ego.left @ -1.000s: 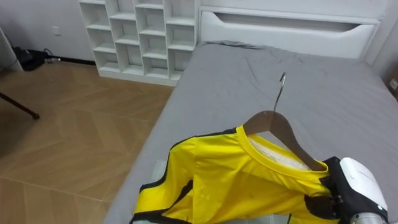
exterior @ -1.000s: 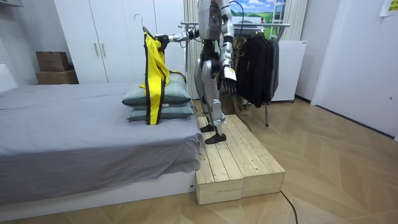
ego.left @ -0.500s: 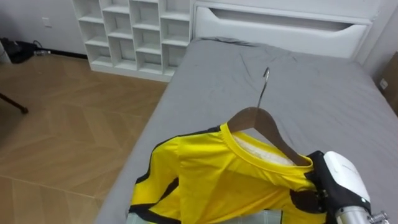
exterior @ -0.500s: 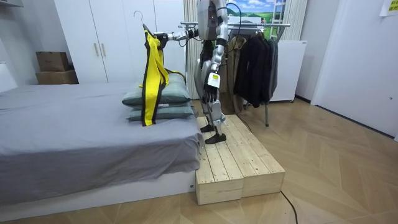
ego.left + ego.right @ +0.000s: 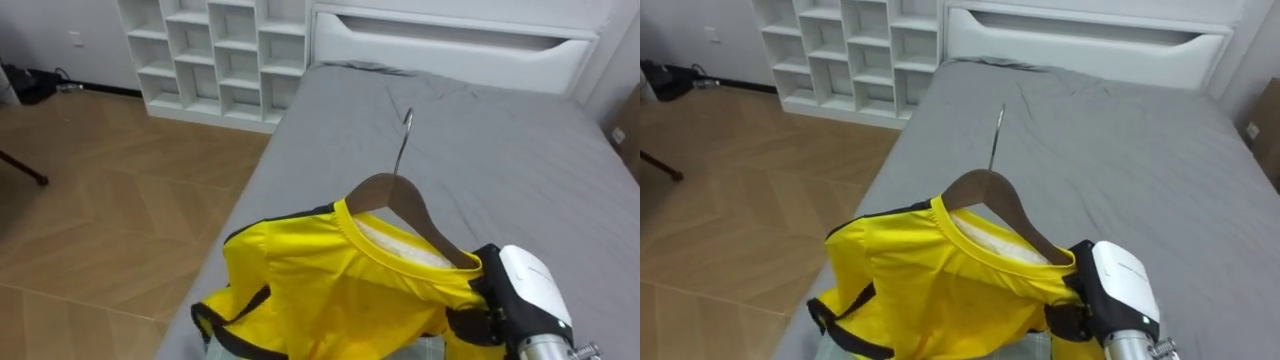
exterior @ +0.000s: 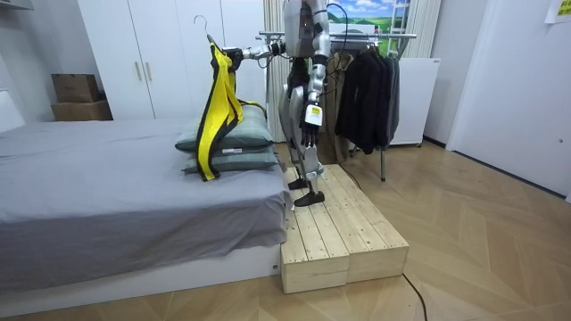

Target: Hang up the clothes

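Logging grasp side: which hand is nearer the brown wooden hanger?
Right. Right hand grips the brown wooden hanger through the yellow shirt; left hand hangs at the robot's side.

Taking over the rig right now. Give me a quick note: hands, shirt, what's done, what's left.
Right hand: shut on one end of the wooden hanger, held out over the bed.
Left hand: idle at the robot's side.
Yellow shirt: on the hanger.
Robot stands on the wooden platform beside the bed.
Done: shirt on hanger, picked up.
Left: hook it on the clothes rack behind the robot.
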### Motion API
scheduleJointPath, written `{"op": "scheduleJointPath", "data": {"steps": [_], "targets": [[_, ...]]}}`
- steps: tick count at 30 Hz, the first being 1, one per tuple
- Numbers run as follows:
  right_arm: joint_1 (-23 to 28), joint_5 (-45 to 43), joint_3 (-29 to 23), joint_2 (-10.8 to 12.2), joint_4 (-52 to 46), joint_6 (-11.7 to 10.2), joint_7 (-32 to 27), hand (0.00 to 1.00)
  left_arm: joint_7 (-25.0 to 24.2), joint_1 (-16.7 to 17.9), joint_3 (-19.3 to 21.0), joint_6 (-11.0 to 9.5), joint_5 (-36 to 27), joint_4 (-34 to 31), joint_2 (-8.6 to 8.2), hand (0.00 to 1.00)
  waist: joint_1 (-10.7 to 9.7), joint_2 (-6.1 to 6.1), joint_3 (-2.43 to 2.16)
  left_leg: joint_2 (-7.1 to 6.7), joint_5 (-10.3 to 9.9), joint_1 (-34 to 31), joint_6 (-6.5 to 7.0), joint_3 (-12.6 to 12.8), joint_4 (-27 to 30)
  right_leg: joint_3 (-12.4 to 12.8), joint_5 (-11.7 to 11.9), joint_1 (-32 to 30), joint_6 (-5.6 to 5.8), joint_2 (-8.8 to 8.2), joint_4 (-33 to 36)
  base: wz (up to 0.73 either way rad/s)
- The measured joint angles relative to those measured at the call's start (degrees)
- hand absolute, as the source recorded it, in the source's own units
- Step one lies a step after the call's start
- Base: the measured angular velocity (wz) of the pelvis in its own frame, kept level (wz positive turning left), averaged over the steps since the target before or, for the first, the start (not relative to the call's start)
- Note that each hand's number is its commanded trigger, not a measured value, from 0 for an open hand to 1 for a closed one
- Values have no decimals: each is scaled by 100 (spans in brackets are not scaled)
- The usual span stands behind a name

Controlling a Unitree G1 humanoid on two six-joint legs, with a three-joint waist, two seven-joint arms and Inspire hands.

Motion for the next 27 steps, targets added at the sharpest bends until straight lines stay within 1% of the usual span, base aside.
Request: {"op": "scheduleJointPath", "data": {"steps": [6, 9, 12, 13, 18, 20, 21, 22, 23, 25, 27], "targets": [[0, -2, 0, 0, -7, 0, 63, 100, -133, 57, 0, 63, 4, 1, 35, 0, -27, -9, -2, -8, -2, -4, 3, 7, 8, 8, 1, -2, 3, -1, -20, 0], [0, -7, 0, -1, -33, 0, 92, 100, -235, 55, 0, 72, 25, 1, 42, 0, -90, -10, -2, -11, -2, -12, 3, 9, 7, 15, -2, -3, 7, -4, -33, 0], [0, 8, -41, -4, -34, 0, 122, 100, -307, 17, 2, 91, 200, 2, 44, 0, -111, -12, 1, -10, -2, 1, 3, 17, 4, 37, -2, -3, 7, -8, -35, -4], [0, 2, -65, -3, -34, 0, 122, 100, -351, 30, 0, 92, 241, 0, 43, 0, -129, -13, 6, -10, -2, -2, 3, 19, 1, 39, -2, -7, 7, -11, -35, 0], [0, -4, -85, -3, -34, 0, 134, 100, -457, 33, 2, 96, 584, -3, 37, 0, -250, -17, 5, -10, -2, -27, 3, 73, -6, 59, -2, -54, 9, -22, -25, -4], [10, -26, -85, -3, -84, 18, 172, 100, -457, 43, 2, 110, 964, -9, 37, 0, -270, -24, 4, -2, -2, -18, 3, 175, -6, 147, -1, -86, 11, -13, -11, -19], [32, -25, -86, -3, -111, 24, 171, 100, -457, 41, 1, 123, 1026, -9, 37, 0, -269, -26, 3, -1, -2, -11, 4, 197, -7, 174, 0, -87, 12, -10, -8, -20], [109, -25, -86, -4, -194, 34, 170, 100, -457, 36, 1, 156, 1134, -9, 37, 0, -275, -34, -1, 4, -3, 4, 3, 270, -8, 218, 0, -100, 13, -10, 1, -19], [185, -25, -87, -4, -271, 33, 165, 100, -456, 35, 2, 182, 1156, -9, 37, 0, -274, -43, -16, 11, -3, 4, 4, 402, -6, 271, -1, -174, 14, -11, 38, -22], [187, -26, -82, -4, -294, 32, 165, 100, -456, 20, -2, 188, 1183, -20, 37, 0, -275, -52, -11, 27, -9, -14, 11, 570, -7, 373, -5, -271, 24, -4, 105, -33], [208, -19, -91, -4, -291, 38, 168, 100, -456, -10, 4, 188, 1184, -17, 43, 0, -314, -59, -5, 83, -43, 3, 35, 723, -7, 495, -1, -343, 32, 21, 177, -39]]}}
